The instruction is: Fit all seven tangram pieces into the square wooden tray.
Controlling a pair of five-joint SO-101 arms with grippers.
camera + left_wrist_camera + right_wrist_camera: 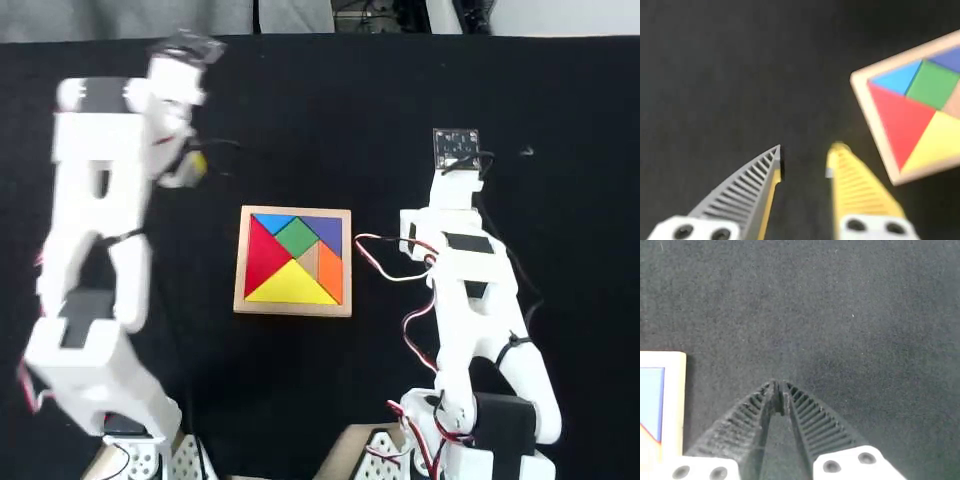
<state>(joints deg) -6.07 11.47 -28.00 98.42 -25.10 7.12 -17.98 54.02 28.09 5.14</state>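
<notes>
Black cloth covers the counter (350,120). At its left side the left arm (95,200) stands raised, and the left pincer (190,165) hangs above bare cloth, well to the left of the tray and beyond its far corner. In the left wrist view this pincer (809,150) is spread apart with nothing between the grey finger (752,180) and the yellow finger (855,185).

The square wooden tray (293,310) lies flat at mid-counter between the two arms, and the tangram pieces sit inside it. From the left:
- a red triangle (262,255) lies along the left rim
- a light blue triangle (272,222) is in the far left corner
- a yellow triangle (292,285) lies along the near rim
- a green square (297,237) is up the middle
- a purple-blue piece (328,230) is in the far right corner
- an orange parallelogram (331,272) lies against the right rim

A tan patch (310,262) shows between green, yellow and orange; I cannot tell whether it is a piece or bare tray floor.

Red and white wires (385,262) loop between the tray and the right arm (470,290), which stands just right of the tray. In the right wrist view the right pincer (778,400) is closed together on nothing, its tips over bare cloth, with the tray's rim (675,405) off to one side.
</notes>
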